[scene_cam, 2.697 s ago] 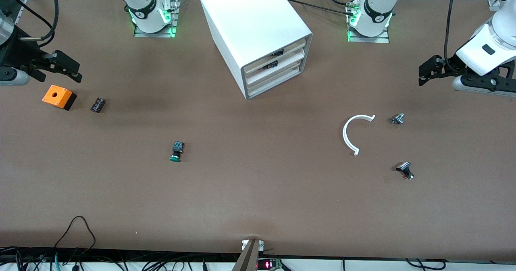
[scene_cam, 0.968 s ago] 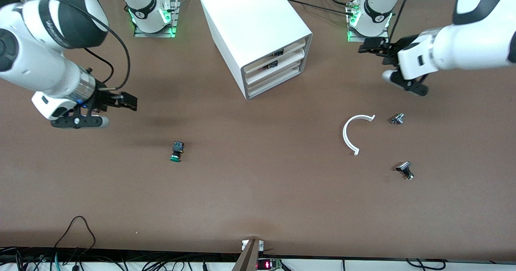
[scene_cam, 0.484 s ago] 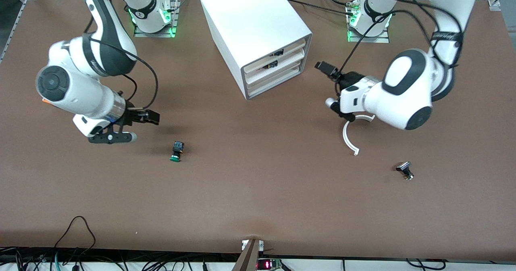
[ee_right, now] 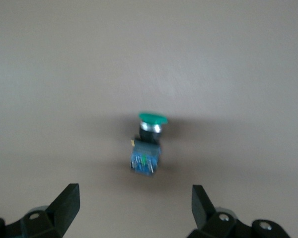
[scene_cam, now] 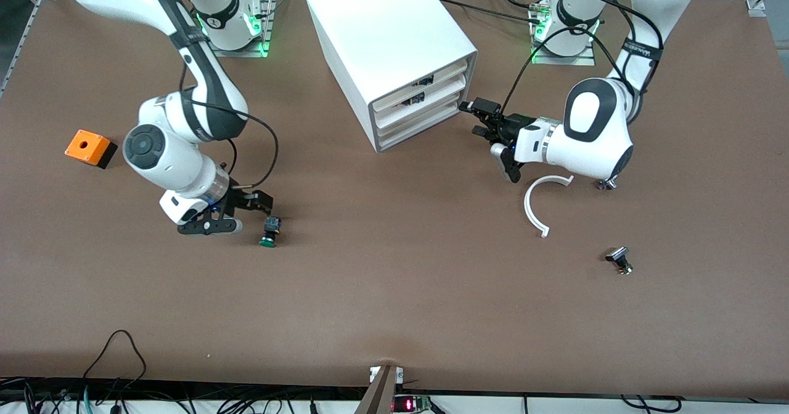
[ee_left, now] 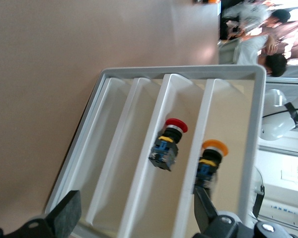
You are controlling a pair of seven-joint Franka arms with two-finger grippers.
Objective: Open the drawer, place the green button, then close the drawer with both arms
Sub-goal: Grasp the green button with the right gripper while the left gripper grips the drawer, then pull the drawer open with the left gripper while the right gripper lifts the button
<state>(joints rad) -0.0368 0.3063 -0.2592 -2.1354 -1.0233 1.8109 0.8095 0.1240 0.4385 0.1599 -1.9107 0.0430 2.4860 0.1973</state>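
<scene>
The button (scene_cam: 269, 230), green cap and black body, lies on its side on the brown table; in the right wrist view (ee_right: 148, 145) it lies between and ahead of my fingertips. My right gripper (scene_cam: 257, 202) is open, over the table just beside the button, not touching it. The white cabinet (scene_cam: 382, 38) has all three drawers shut; the lowest drawer (scene_cam: 420, 128) is nearest the table. My left gripper (scene_cam: 476, 118) is open and empty, close in front of the drawers. The left wrist view shows the drawer fronts, the lowest (ee_left: 120, 144), between my open fingers (ee_left: 64, 218).
An orange box with a hole (scene_cam: 90, 148) sits at the right arm's end. A white curved strip (scene_cam: 535, 207) and two small silver-black knobs (scene_cam: 619, 260) (scene_cam: 607, 184) lie under and near the left arm. A red-capped (ee_left: 168, 144) and an orange-capped button (ee_left: 210, 161) show at the upper drawers.
Both arms swung in from the table's ends. The right gripper came down beside the button; the left gripper moved to the cabinet's drawer fronts. The button and the drawers have not moved.
</scene>
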